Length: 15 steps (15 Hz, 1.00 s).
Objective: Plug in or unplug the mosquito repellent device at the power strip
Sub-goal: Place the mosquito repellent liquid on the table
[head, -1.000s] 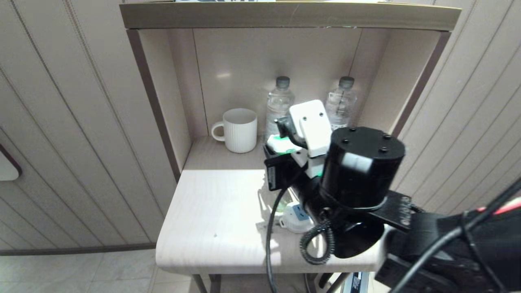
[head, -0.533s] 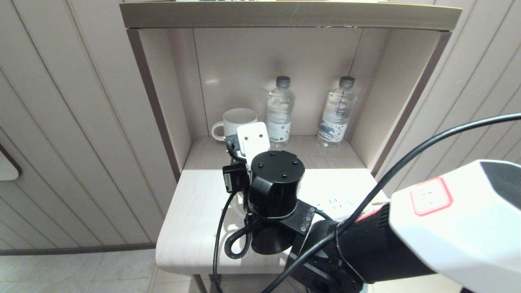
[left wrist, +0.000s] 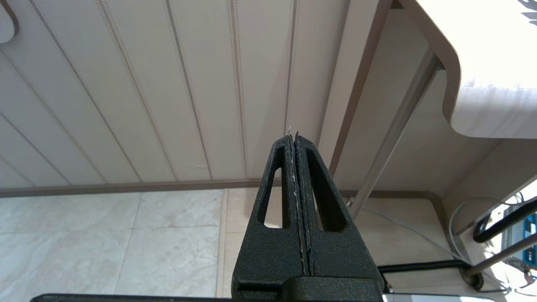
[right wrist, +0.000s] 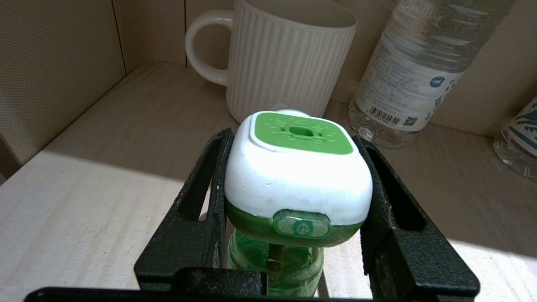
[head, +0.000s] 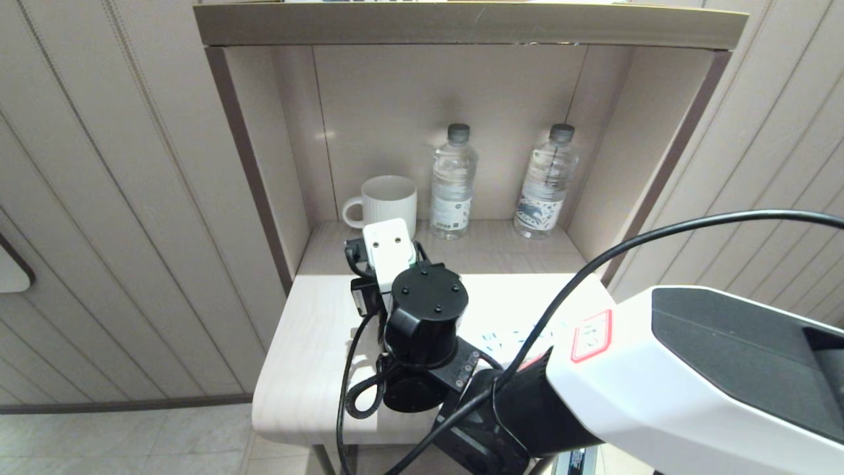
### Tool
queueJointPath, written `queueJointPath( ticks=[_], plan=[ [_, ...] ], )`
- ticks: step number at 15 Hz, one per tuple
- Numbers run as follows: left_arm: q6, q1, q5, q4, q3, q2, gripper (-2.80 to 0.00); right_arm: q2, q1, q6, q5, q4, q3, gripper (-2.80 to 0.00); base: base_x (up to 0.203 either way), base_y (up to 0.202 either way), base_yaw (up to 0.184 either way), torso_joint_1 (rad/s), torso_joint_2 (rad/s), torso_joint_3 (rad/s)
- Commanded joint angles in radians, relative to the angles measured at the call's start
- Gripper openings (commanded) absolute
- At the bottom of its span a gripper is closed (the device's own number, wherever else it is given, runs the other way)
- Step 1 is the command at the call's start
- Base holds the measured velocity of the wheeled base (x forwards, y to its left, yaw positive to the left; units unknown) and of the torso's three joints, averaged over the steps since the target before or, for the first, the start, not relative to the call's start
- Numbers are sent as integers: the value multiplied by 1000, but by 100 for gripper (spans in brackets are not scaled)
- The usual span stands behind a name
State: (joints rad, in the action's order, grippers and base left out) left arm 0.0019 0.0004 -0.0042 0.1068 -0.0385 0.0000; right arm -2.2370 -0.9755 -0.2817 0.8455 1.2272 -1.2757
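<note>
Green-faced device (right wrist: 298,176) sits clamped between my right gripper's (right wrist: 293,184) fingers, upright over the table (head: 310,343), near the mug (right wrist: 285,58) and a bottle (right wrist: 415,71). My left gripper (left wrist: 295,142) hangs below the table edge, fingers pressed together on nothing.

The mosquito repellent device (right wrist: 298,184) has a matt white plastic body and a translucent green bottle. The right gripper (right wrist: 293,218) fingers (right wrist: 201,201) look rough, grainy black (like cast plastic). The mug (right wrist: 277,63) is matt, ribbed ceramic. The table (head: 316,343) shows pale wood grain.
</note>
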Motion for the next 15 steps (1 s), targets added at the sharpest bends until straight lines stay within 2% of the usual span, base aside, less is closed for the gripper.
queueJointPath(
  ticks=[1,9,10,15],
  plan=[
    [0,0,0,1,0,2,-280,-7,0,-2,4,8,-1,-280,0,0,0,0,0,0],
    [0,1,0,1,0,2,-280,-24,1,-2,6,8,-2,-280,0,0,0,0,0,0],
    [0,1,0,1,0,2,-280,-24,1,-4,6,6,-2,0,0,0,0,0,0,0],
    [0,1,0,1,0,2,-280,-22,1,-8,6,8,0,0,0,0,0,0,0,0]
  ],
)
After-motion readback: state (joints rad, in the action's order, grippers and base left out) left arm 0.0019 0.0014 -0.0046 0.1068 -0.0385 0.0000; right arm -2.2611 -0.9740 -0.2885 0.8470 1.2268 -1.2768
